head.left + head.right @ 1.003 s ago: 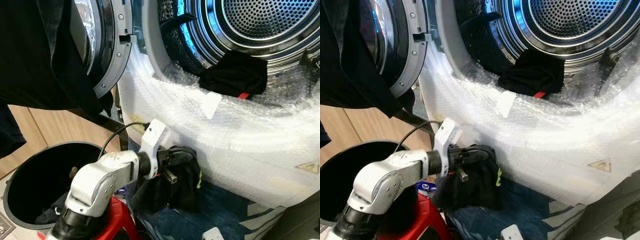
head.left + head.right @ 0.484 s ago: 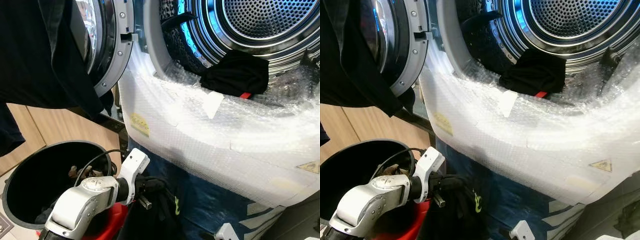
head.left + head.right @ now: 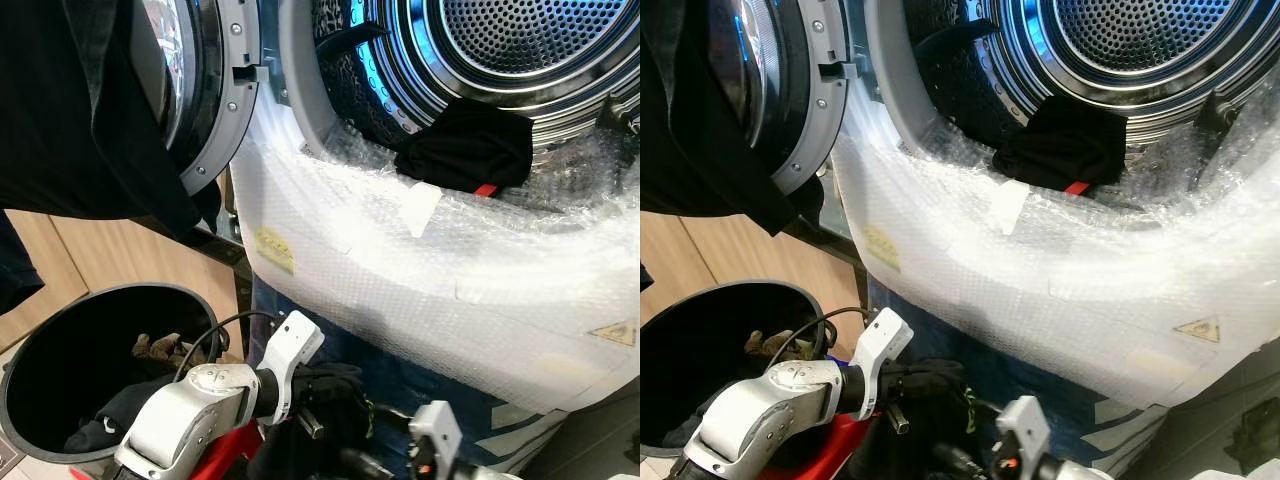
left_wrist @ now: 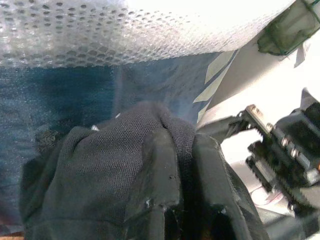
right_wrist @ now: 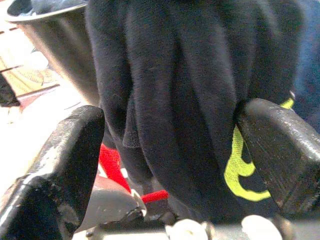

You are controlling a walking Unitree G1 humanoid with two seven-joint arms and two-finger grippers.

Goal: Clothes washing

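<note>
My left gripper (image 4: 182,185) is clamped on a black garment (image 3: 320,420) with yellow-green print, low in front of the washer, beside the black laundry bin (image 3: 60,330). My right gripper (image 5: 170,150) stands wide with the cloth hanging between its fingers. I judge this the loading step: next I must lift the garment over the bubble-wrapped rim (image 3: 450,260) into the drum (image 3: 520,40), where another dark piece (image 3: 465,145) lies at the mouth.

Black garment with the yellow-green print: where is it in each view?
Left eye view: black garment, bottom centre.
Right eye view: bottom centre.
Left wrist view: bunched over the left gripper.
Right wrist view: between the right gripper and its open jaws.
Landmark: yellow-green print, in both eye views and the right wrist view.
</note>
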